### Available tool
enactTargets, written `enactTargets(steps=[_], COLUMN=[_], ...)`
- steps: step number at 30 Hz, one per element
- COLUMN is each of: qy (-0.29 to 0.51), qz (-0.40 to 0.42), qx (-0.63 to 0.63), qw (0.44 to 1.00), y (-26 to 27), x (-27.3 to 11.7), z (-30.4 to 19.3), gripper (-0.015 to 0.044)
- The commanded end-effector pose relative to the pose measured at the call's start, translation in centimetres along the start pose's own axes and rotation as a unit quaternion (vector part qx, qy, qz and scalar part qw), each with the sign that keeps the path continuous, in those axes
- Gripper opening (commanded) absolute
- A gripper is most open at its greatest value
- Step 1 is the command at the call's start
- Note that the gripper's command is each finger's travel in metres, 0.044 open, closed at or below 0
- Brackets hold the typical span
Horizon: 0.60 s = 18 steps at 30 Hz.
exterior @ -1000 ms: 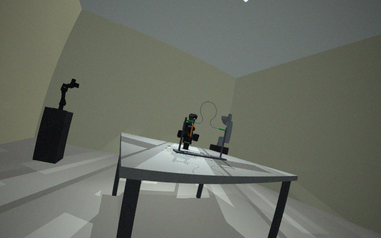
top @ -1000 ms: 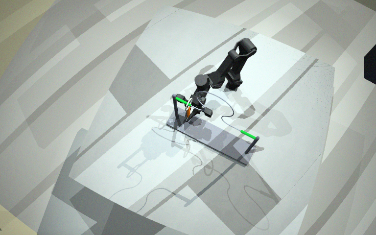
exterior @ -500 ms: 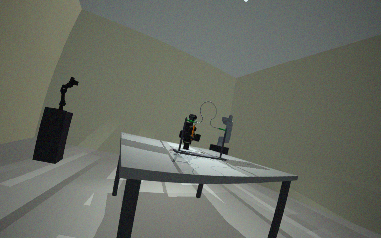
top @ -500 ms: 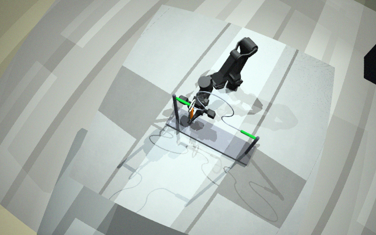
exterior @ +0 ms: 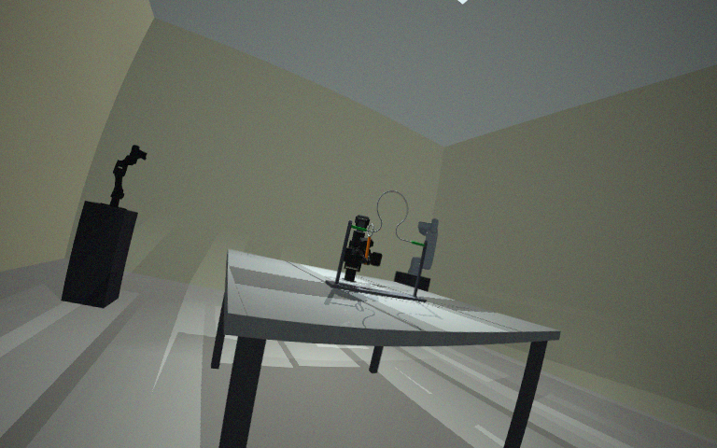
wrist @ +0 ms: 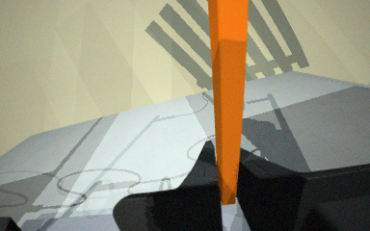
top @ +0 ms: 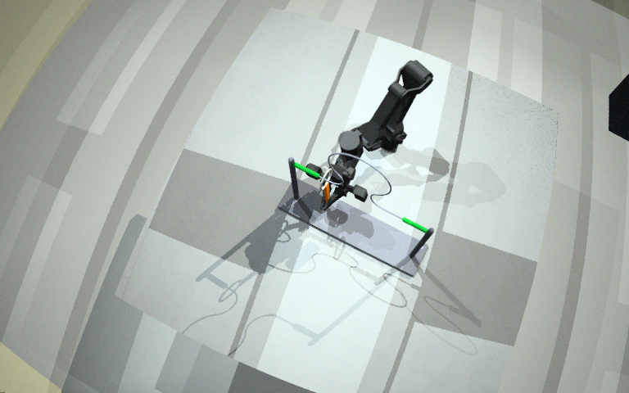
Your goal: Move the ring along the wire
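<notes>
- Pincer (top: 325,206) (exterior: 367,257) (wrist: 214,144) grips the orange handle (top: 327,192) (exterior: 368,247) (wrist: 230,96): likely light, stiff; low hold suits.
- Ring (top: 328,171) (exterior: 371,224) hangs inward of the desk's (top: 260,73) (exterior: 379,337) (wrist: 139,144) edges, by one green end; tilting probably swings it.

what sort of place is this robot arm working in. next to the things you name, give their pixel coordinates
Probably a robotics lab or test room: a robot arm (top: 381,114) works at a wire-loop game on a table (exterior: 390,337), a second arm (exterior: 119,175) stands on a black pedestal (exterior: 86,252), and plain walls enclose them.
</notes>
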<state>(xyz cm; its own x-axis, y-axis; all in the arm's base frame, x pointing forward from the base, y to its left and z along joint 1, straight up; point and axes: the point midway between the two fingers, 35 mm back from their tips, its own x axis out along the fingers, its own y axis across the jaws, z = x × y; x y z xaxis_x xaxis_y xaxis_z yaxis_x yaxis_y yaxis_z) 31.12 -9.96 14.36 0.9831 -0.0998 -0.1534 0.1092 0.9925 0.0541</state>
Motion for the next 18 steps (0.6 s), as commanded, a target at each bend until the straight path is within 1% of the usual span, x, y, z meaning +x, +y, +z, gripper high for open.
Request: enactTargets(steps=[1,18], qy=[0.005,0.005], qz=[0.002,0.027], qx=[0.020,0.158], qw=[1.000,0.987], y=[0.9,6.2], x=[-0.1,-0.2], z=[-0.4,0.5], gripper=[-0.0150,-0.0150])
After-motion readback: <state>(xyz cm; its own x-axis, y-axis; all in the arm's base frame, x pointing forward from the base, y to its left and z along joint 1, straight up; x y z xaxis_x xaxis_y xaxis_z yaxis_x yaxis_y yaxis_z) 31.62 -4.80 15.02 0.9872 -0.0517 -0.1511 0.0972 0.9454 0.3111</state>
